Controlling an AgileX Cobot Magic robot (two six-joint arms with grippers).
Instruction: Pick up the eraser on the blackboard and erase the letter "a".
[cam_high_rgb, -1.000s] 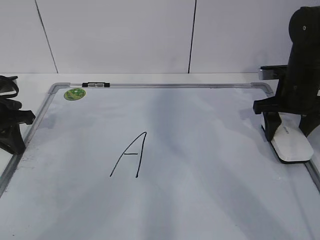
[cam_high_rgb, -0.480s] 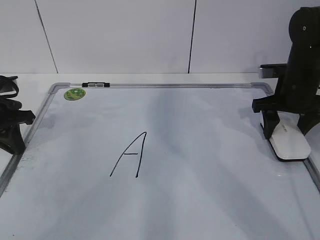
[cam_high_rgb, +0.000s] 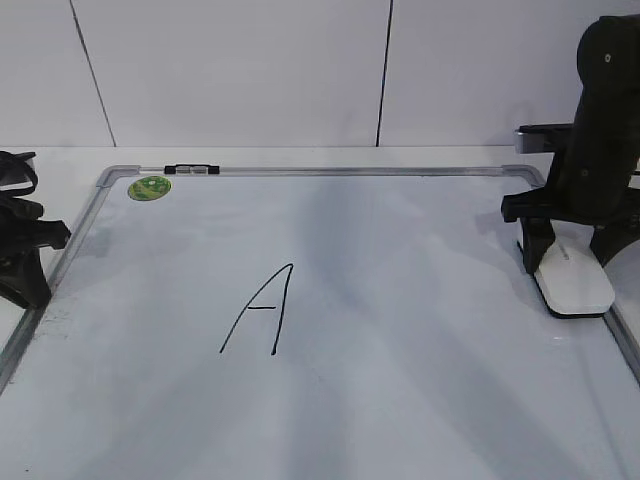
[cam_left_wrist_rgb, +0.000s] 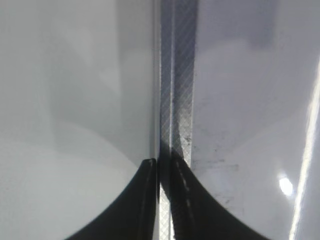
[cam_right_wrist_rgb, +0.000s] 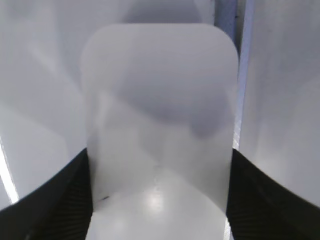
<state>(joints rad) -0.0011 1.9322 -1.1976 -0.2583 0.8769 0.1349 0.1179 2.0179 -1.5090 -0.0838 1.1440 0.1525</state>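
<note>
The white eraser (cam_high_rgb: 577, 288) lies flat on the blackboard (cam_high_rgb: 400, 240) close to its right frame. My right gripper (cam_high_rgb: 567, 266) stands over it, shut on it, one black finger pressed against each long side. In the right wrist view the eraser (cam_right_wrist_rgb: 160, 115) fills the space between the fingers of the gripper (cam_right_wrist_rgb: 159, 200). A tall capital "A" (cam_high_rgb: 260, 310) is drawn mid-board. The lowercase letter "a" shows in no view. My left gripper (cam_high_rgb: 28, 285) rests at the board's left edge, shut, with only a thin slit between its fingers (cam_left_wrist_rgb: 162, 167) above the metal frame (cam_left_wrist_rgb: 177, 100).
A round green sticker (cam_high_rgb: 149, 187) sits in the board's far left corner, beside a small black clip (cam_high_rgb: 190, 170) on the top frame. The board lies on a white table against a white panelled wall (cam_high_rgb: 250, 70).
My right gripper has slid the eraser a little toward the far side and slightly left along the board's right edge. The left gripper has stayed in place.
</note>
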